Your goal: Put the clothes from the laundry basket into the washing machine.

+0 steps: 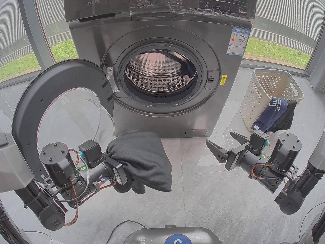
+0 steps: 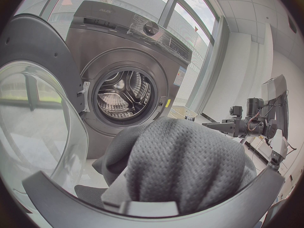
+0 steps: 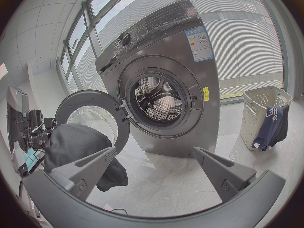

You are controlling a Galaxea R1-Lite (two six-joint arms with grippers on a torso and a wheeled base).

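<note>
My left gripper [image 1: 127, 178] is shut on a dark grey garment [image 1: 144, 158] that hangs bunched over its fingers, low and in front of the washing machine [image 1: 159, 61]. In the left wrist view the same dark grey garment [image 2: 183, 165] covers the fingers. The round door [image 1: 57, 99] stands swung open to the left and the steel drum [image 1: 159, 73] looks bare. My right gripper [image 1: 225, 144] is open and holds nothing, above the floor to the right of the machine. The laundry basket [image 1: 271, 92] stands at the right with a blue garment [image 1: 272, 114] and a black garment [image 1: 287, 117] draped over its front rim.
Grey tiled floor [image 1: 203, 200] lies open between the two arms and the machine. Large windows run behind the machine and the basket. The open door [image 2: 34, 79] stands close beside my left arm.
</note>
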